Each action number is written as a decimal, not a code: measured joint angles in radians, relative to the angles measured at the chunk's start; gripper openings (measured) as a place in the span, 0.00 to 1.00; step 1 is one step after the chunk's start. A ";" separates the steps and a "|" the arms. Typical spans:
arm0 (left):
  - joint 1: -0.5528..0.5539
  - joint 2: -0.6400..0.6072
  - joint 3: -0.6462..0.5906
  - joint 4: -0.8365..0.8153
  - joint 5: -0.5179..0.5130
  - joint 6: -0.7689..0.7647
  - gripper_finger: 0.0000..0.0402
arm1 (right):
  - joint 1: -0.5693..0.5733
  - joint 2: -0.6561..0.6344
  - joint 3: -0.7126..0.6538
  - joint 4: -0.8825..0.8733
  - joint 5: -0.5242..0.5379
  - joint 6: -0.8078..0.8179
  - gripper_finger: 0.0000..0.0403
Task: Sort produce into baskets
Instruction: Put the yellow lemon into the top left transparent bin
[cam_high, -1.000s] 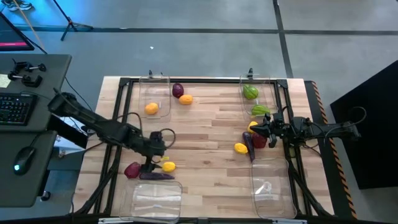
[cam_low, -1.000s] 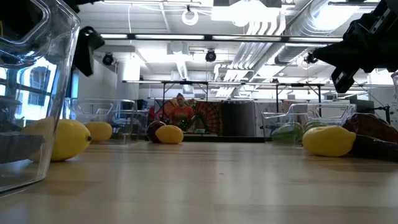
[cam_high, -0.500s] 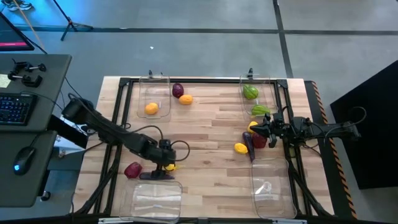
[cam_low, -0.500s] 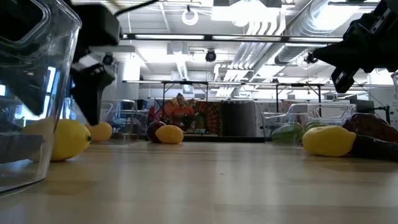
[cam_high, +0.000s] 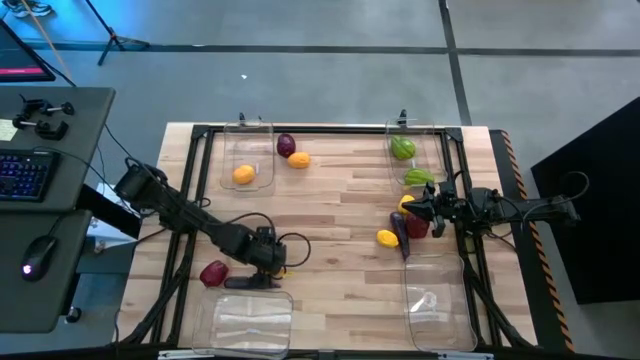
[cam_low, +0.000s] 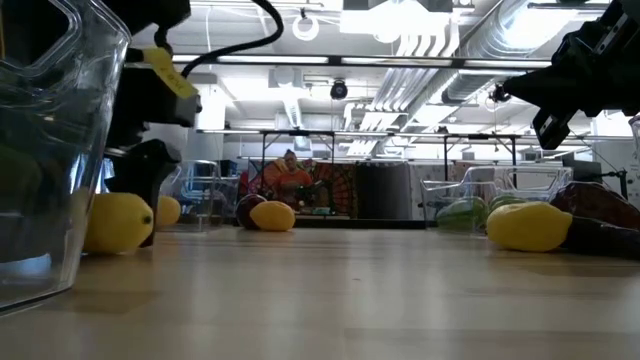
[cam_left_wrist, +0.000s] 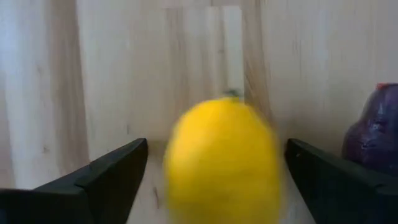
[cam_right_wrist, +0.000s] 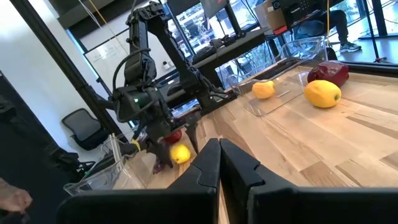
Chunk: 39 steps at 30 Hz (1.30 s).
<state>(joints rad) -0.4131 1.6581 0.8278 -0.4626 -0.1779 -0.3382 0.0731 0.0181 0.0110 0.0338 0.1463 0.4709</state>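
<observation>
The lemon (cam_left_wrist: 221, 158) lies on the surface at about seven o'clock, dead between the left gripper's (cam_high: 268, 262) wide-open jaws — nothing gripped yet. The right gripper (cam_high: 418, 210), jaws closed and empty, waits well apart at three o'clock — the left is nearer.

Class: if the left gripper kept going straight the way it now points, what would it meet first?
The round yellow fruit, already between the open left gripper fingers; then, probably, the wooden table.

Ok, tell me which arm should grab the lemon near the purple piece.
Left. The left gripper is open with the lemon between its fingers. The right gripper is shut, across the table.
</observation>
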 joint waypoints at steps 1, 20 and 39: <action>0.007 -0.013 -0.001 -0.007 -0.031 -0.002 0.81 | 0.000 0.000 0.000 0.000 0.000 0.000 0.00; 0.441 -0.670 0.134 -0.379 -0.362 0.102 0.36 | 0.000 0.000 0.000 0.000 0.000 0.000 0.00; 0.865 -0.555 0.087 -0.429 -0.248 0.105 0.42 | 0.000 0.000 0.000 0.000 0.000 0.000 0.00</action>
<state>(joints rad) 0.4522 1.1034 0.9150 -0.8912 -0.4258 -0.2336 0.0727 0.0183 0.0111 0.0335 0.1463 0.4709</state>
